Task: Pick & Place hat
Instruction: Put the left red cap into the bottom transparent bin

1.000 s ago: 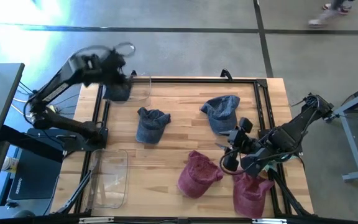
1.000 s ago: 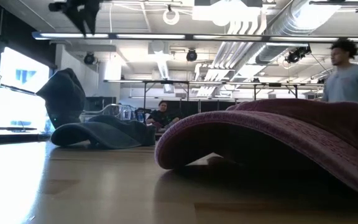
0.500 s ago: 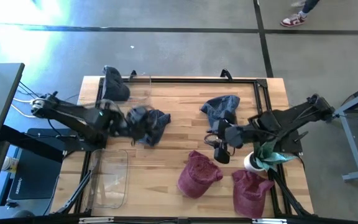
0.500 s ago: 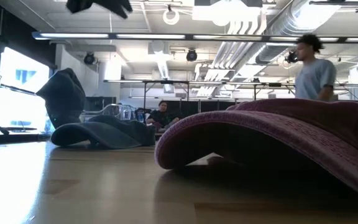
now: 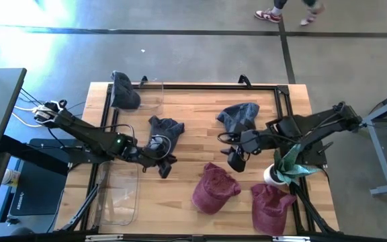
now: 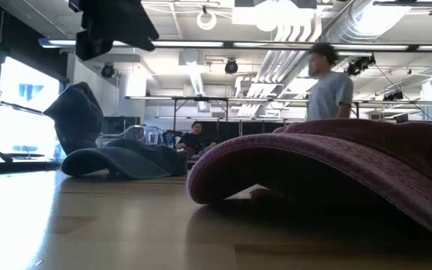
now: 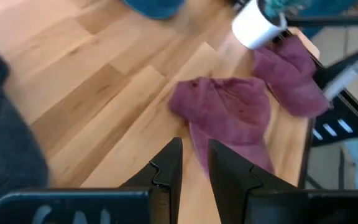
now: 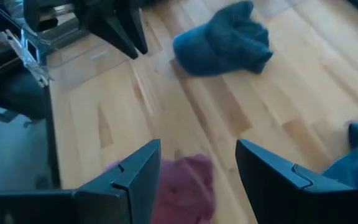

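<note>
High view: the left gripper [image 5: 164,166] hovers over the wooden worktop [image 5: 200,107] beside a blue cap [image 5: 164,128], fingers nearly together and holding nothing. The right gripper [image 5: 235,160], fingers apart and empty, hangs near a second blue cap [image 5: 242,115]. Two maroon caps [image 5: 215,189] lie toward the near edge.

Daylight is glaring off the floor [image 5: 25,40] beyond the table [image 5: 200,107]; ceiling lights [image 6: 201,43] are shining in the low view, and both wrist views are blurring softly.
</note>
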